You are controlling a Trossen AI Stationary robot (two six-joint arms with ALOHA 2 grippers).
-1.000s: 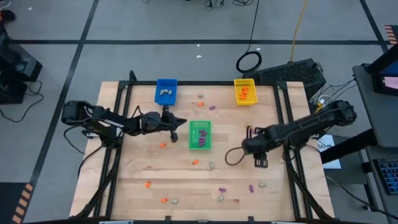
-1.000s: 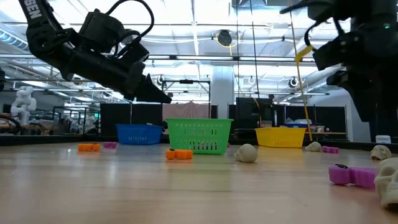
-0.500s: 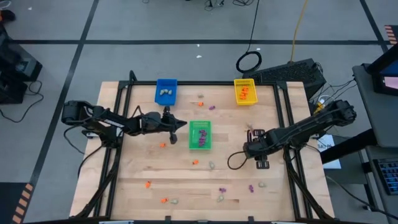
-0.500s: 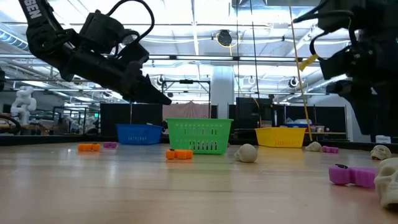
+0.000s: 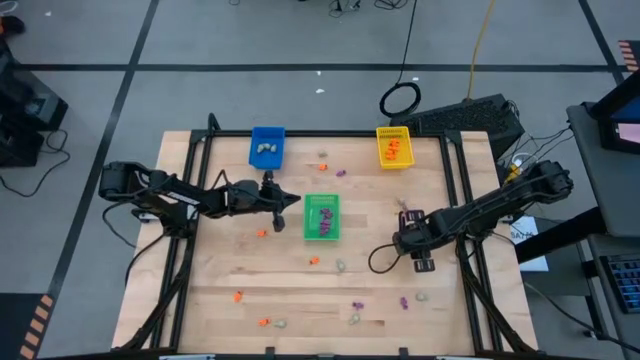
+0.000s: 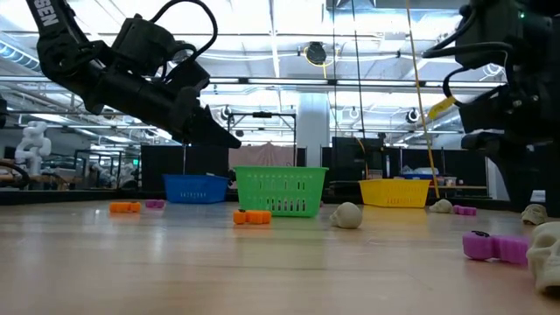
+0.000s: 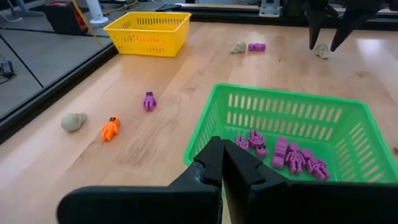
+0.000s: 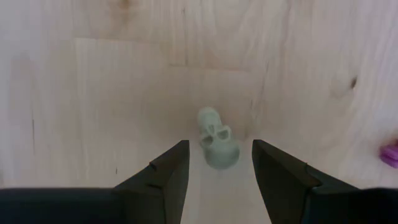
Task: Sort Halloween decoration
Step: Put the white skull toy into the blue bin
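A wooden table (image 5: 300, 290) holds scattered trinkets. The right gripper (image 8: 214, 163) hovers, jaws spread, over a pale skull (image 8: 217, 138) near the table's right edge; next, lowering and closing. The left gripper (image 7: 222, 163), jaws clenched empty, waits beside the green tray (image 7: 348, 115).

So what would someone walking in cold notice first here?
Probably the right gripper, open and pointing down at a pale skull trinket on the table's right side. Then the green tray mid-table with purple trinkets piled inside, and the left gripper shut just beside it.
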